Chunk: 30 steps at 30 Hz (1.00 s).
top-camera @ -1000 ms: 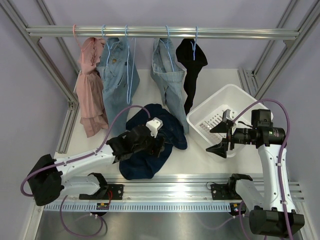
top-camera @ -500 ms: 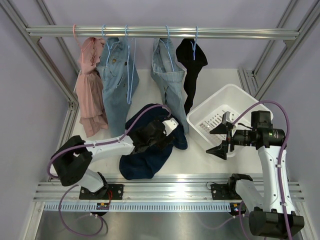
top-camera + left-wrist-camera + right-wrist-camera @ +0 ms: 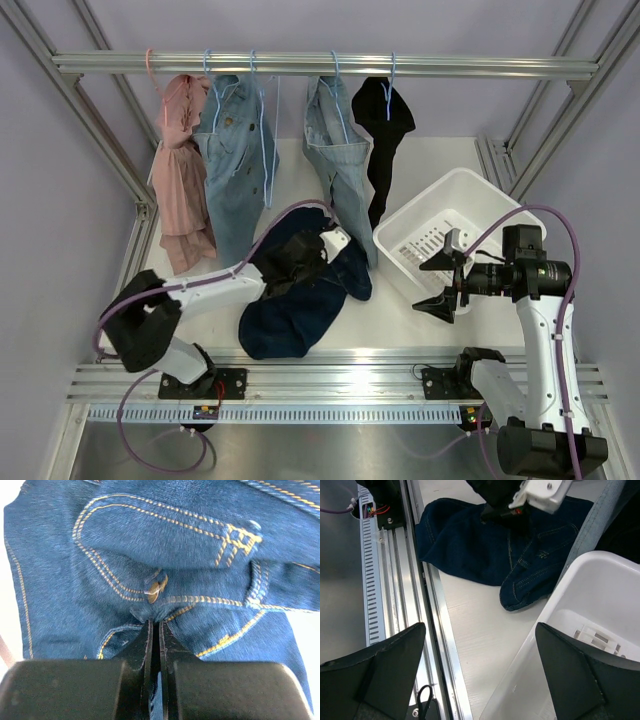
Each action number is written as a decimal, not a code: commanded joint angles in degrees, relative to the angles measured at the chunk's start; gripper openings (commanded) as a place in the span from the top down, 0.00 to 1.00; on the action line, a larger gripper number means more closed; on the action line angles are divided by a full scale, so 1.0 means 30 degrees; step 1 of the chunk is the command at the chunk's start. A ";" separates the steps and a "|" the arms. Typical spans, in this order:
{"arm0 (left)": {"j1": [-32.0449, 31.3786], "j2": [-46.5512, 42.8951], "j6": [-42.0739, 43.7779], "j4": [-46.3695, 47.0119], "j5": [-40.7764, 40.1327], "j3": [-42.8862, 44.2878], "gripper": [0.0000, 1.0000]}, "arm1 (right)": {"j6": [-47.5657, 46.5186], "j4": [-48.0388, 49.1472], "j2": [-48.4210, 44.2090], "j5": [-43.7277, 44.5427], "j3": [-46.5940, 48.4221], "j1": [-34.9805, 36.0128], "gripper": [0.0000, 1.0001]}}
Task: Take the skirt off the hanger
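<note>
The skirt (image 3: pixel 290 320), dark blue denim, lies crumpled on the table (image 3: pixel 400 310) in front of the garments hanging from the rail (image 3: pixel 320 64); no hanger shows in it, and whether one is buried in the folds cannot be told. The left gripper (image 3: pixel 155 627) is clenched on a fold of denim just below the metal button (image 3: pixel 156 586). The right gripper (image 3: pixel 438 283) hangs wide open beside the white basket (image 3: pixel 418 203), holding nothing. The pinch looks thin, so a slow, straight lift would likely suit best, watching that the fold does not slip out
</note>
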 commanded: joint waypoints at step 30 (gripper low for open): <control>-0.3248 -0.9423 -0.3022 -0.3360 0.7407 1.1180 1.00 | 1.8229 1.6862 0.3092 0.1345 0.3868 1.1424 0.01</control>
